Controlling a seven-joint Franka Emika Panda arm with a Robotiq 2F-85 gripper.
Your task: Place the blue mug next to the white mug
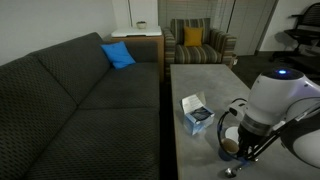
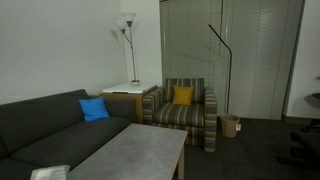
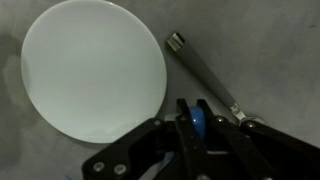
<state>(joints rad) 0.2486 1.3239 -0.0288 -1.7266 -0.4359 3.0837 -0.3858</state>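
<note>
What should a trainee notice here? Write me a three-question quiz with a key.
1. True or false: a yellow cushion sits on the striped armchair.
2. The throw pillow on the sofa is: A red, B blue, C green.
3. Fill in: in the wrist view, the utensil handle lies beside a white ____.
Key: 1 true; 2 B; 3 plate.

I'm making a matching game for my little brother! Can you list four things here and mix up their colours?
Things:
1. sofa cushion
2. armchair cushion
3. plate
4. sofa

Colours:
A. white
B. dark grey
C. blue
D. yellow

Pairs: 1-C, 2-D, 3-A, 4-B
</note>
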